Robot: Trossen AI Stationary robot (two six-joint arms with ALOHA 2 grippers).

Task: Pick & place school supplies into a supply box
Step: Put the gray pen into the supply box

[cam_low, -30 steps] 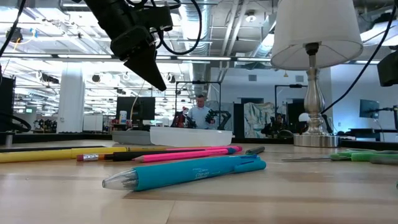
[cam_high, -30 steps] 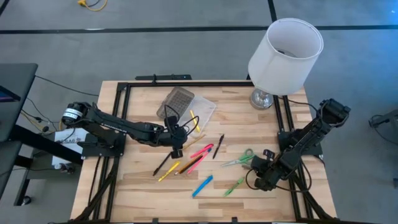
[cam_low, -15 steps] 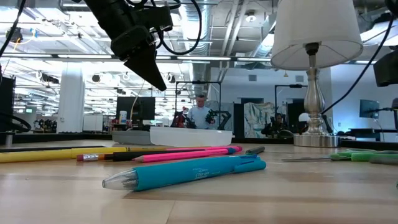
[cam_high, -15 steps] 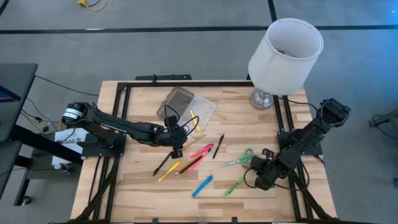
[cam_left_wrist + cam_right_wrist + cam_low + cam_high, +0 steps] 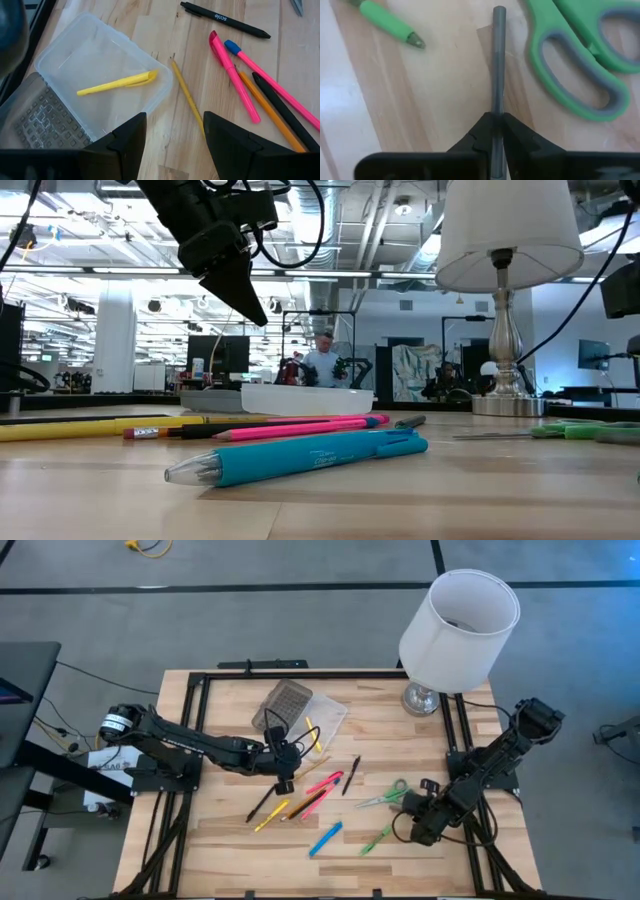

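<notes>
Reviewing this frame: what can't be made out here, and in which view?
- Grey stick: the right pincer is shut on it in the right wrist view; its near end is hidden by the fingers.
- Same stick, high view: too small to see.
- Box, left wrist view: the lid is partly hidden by the left pincer's open fingers.
- Scissors: blades cut off by the right wrist picture's edge.
</notes>
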